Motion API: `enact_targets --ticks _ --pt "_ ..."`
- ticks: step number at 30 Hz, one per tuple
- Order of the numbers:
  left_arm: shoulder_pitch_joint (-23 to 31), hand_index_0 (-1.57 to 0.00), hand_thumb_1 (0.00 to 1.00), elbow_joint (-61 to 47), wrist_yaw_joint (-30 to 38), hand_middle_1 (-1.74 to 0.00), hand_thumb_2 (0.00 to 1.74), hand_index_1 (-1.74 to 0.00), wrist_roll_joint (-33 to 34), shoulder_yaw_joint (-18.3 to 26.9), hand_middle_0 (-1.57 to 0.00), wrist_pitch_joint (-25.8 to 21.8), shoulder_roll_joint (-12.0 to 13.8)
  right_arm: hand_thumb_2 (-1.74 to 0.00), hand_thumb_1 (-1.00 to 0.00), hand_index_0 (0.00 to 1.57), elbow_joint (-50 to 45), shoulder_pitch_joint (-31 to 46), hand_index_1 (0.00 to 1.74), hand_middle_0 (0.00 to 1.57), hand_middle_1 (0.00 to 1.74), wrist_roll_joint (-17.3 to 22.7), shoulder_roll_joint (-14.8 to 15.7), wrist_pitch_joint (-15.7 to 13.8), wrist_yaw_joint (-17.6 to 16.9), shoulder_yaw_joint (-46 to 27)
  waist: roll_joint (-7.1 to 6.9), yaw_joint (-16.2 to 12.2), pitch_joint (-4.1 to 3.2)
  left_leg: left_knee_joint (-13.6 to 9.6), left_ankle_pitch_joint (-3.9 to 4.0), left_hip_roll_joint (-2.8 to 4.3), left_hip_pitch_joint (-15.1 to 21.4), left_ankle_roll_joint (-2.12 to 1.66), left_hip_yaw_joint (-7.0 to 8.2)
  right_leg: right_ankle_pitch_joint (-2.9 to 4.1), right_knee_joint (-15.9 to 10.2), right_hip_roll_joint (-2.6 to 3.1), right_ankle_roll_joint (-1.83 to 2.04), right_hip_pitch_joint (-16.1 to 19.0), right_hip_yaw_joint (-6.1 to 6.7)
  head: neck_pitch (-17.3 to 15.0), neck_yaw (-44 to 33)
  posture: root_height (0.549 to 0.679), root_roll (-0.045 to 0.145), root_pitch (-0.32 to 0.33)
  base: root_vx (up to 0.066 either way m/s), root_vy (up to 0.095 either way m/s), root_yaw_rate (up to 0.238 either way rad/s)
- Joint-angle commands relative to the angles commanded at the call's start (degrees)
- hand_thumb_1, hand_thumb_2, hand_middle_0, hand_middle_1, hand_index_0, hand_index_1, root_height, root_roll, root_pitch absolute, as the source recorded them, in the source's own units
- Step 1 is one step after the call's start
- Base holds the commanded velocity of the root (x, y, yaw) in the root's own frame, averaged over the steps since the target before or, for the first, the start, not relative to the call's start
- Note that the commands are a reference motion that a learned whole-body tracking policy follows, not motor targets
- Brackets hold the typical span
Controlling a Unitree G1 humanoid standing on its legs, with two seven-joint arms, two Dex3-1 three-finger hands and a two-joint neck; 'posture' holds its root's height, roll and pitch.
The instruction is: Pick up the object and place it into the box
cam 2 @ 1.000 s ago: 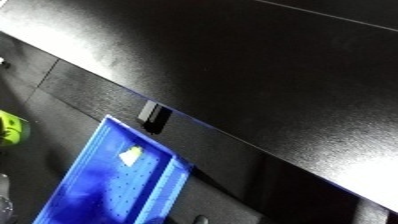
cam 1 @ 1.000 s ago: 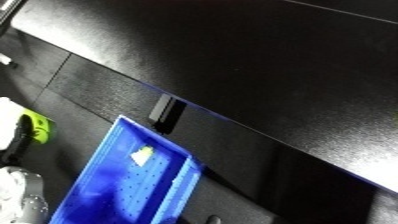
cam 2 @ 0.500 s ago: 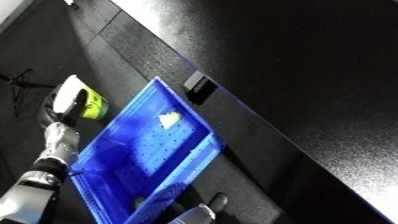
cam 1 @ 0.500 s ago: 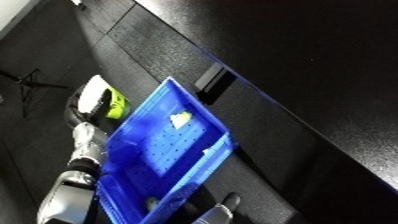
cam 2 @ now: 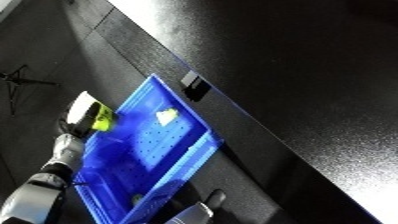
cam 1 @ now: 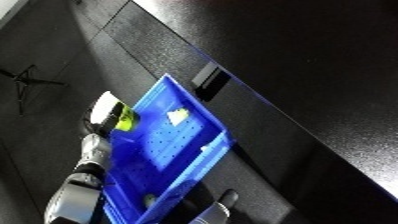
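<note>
1. Your blue bin [cam 1: 191, 117] sits tilted in the view, beside a dark surface [cam 1: 302, 60] that fills the top and right of both views.
2. The floor of the bin has rows of small holes.
3. One small pale thing [cam 2: 166, 116] lies inside the bin, near its upper wall. You cannot tell what it is.
4. A small greenish bit [cam 1: 149, 200] shows low in the bin, near the bottom corner. It is too small to name.
5. Your left hand [cam 2: 73, 124] is at the left rim of the bin, with the silver forearm [cam 1: 78, 192] running down to the lower edge of the view.
6. The fingers of that hand are curled round the object [cam 2: 92, 116], which is white with a yellow-green part.
7. The object is right at the bin's left rim. Its yellow-green part reaches over the blue edge.
8. The object's long side runs from upper left to lower right, with the white end up and away from the bin and the yellow-green end toward the bin.
9. Your right hand [cam 1: 222, 204] shows only as a dark tip at the bottom of the view, just right of the bin. You cannot tell if its fingers are apart or together.
10. A small black block [cam 2: 195, 86] sits at the edge of the surface just past the bin's top corner.
</note>
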Motion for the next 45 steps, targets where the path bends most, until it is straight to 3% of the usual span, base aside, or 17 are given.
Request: enact_targets --ticks 2,18,24,30,37,45 --pt "-0.3 0.0 0.0 0.2 -0.4 0.0 0.0 0.0 0.3 -0.3 0.0 -0.2 0.2 0.0 0.0 0.0 -0.1 0.1 0.0 0.0 0.0 0.2 0.0 0.0 0.0 0.1 -0.07 0.0 0.0 -0.1 0.0 -0.03 0.0 -0.02 -0.03 0.07 -0.2 -0.02 0.01 0.1 -0.06 0.2 0.6 0.637 0.036 -0.046 -0.003 -0.005 0.016" --pt "-1.5 0.0 0.0 0.2 -0.5 0.0 0.0 0.0 2.3 -1.9 0.0 1.8 0.9 0.0 0.0 0.0 -1.1 0.0 0.0 0.0 0.0 2.5 -0.2 -0.3 -0.7 0.9 0.29 0.2 0.0 -0.1 0.09 -0.55 -1.2 -0.07 0.15 0.96 -1.0 -0.09 0.16 -1.4 0.02 0.6 6.3 0.638 0.03 -0.025 -0.018 -0.003 -0.002" --pt "-2.1 0.0 0.0 -0.2 -2.9 0.0 0.0 0.0 4.7 -3.4 0.0 3.4 1.1 0.0 0.0 0.0 -1.8 -0.3 0.0 0.0 0.0 4.4 -0.5 -1.0 -1.0 1.0 0.77 -0.2 0.0 0.7 -0.36 -0.57 -2.5 0.17 0.91 1.64 -0.8 0.02 0.38 -3.4 0.57 3.7 12.3 0.636 0.024 -0.009 -0.057 -0.025 -0.063" --pt "-2.4 0.0 0.0 -2.1 -7.1 0.0 0.0 0.0 10.3 -6.7 0.0 4.7 -0.3 0.0 0.0 0.0 -3.1 -1.5 0.0 0.0 0.0 6.4 -0.9 -1.3 -2.0 0.9 1.46 -1.3 0.0 2.2 -1.13 -0.45 -4.2 0.26 2.18 3.42 -1.5 0.26 1.1 -5.9 1.85 5.3 23.0 0.637 0.019 0.015 -0.101 -0.021 -0.188" --pt "-1.7 0.0 0.0 -5.0 -12.2 0.0 0.0 0.0 17.0 -12.2 0.0 4.8 -4.0 0.0 0.0 0.0 -3.4 -3.9 0.0 0.0 0.0 5.7 -2.4 -0.5 -3.0 -0.5 3.97 -2.9 0.0 1.4 -0.77 -0.32 -4.2 0.16 3.56 5.46 -2.8 0.2 2.16 -7.6 3.83 9.5 34.8 0.638 0.018 0.029 -0.083 0.039 -0.204" --pt "-1.9 0.0 0.0 -7.8 -16.9 0.0 0.0 0.0 25.2 -18.6 0.0 4.7 -6.4 0.0 0.0 0.0 -2.9 -5.2 0.0 0.0 0.0 6.4 -3.0 0.3 -2.5 -2.2 5.25 -4.4 0.0 0.5 -0.82 -0.09 -2.6 0.34 4.3 7.07 -3.8 0.27 3.03 -7.5 5.22 13.3 48.5 0.64 0.02 0.022 -0.034 -0.008 -0.121"
